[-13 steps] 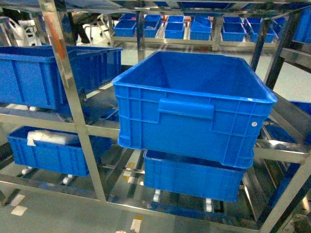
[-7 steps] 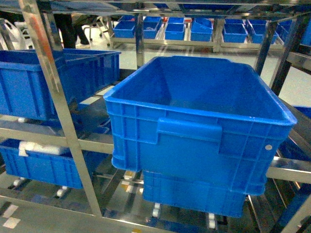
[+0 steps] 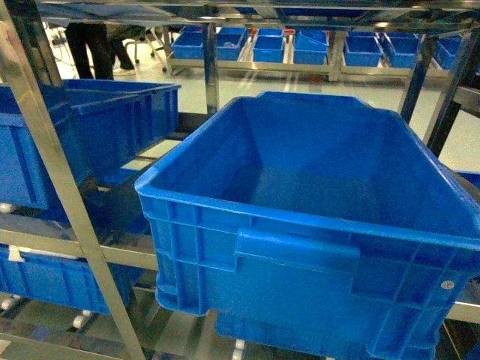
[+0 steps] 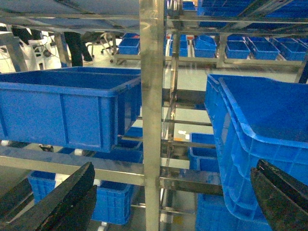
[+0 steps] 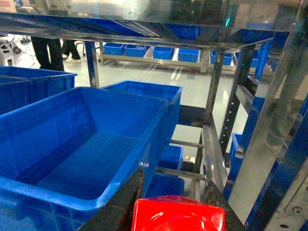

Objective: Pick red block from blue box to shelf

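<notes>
Red block [image 5: 179,214] between right hand [image 5: 173,202] fingers

red block [image 5: 179,214], blue crate [image 3: 315,225], shiny steel shelf [image 4: 151,96]

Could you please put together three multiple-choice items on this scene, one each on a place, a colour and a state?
1. Where is the red block?
A. Between the right hand's fingers
B. On the crate floor
C. On a roller rail

2. What colour is the big crate facing the head camera?
A. Yellow
B. Blue
C. Grey

3. How is the left hand?
A. Shut on a crate rim
B. Shut on the block
C. Open, holding nothing

Answers: 1 A, the right wrist view shows it gripped between dark fingers. 2 B, its walls are plainly blue. 3 C, its fingers stand far apart.
</notes>
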Motion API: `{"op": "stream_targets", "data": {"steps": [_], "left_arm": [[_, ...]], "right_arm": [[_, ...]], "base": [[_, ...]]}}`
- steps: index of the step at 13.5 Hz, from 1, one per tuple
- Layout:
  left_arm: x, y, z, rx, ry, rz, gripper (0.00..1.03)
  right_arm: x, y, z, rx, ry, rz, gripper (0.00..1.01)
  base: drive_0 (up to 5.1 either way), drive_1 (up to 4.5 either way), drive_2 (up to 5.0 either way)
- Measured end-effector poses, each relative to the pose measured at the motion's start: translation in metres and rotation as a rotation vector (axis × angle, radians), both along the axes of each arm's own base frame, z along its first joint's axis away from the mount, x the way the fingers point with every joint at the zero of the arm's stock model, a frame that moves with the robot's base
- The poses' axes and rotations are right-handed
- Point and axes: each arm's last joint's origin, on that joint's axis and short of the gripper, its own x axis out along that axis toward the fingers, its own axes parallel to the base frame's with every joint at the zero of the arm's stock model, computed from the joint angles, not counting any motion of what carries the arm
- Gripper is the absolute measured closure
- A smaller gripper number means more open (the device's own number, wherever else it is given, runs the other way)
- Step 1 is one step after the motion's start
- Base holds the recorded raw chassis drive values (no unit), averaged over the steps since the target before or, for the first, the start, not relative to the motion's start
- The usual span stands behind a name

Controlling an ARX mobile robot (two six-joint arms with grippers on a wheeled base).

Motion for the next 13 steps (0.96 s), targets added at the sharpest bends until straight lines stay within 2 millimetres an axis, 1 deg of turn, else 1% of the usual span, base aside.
{"op": "stream_targets", "data": {"steps": [9,10,13], "left_arm": [[0.000,0.000,0.000,0.000,0.000,0.000,0.05],[0.000,0.000,0.000,0.000,0.000,0.000,0.05],[0.000,0.000,0.000,0.000,-0.001,0.000,0.05]], "right_arm": [[0.000,0.000,0.000,0.000,-0.001,0.000,0.73],[-0.001,0.005,-0.005,-0.065,0.111,-0.048,0.73],[0.000,0.019,-0.007,-0.085,0.134,0.007,0.73]], "base": [[0.0,0.00,0.0],[0.0,0.00,0.0],[0.0,0.00,0.0]]}}
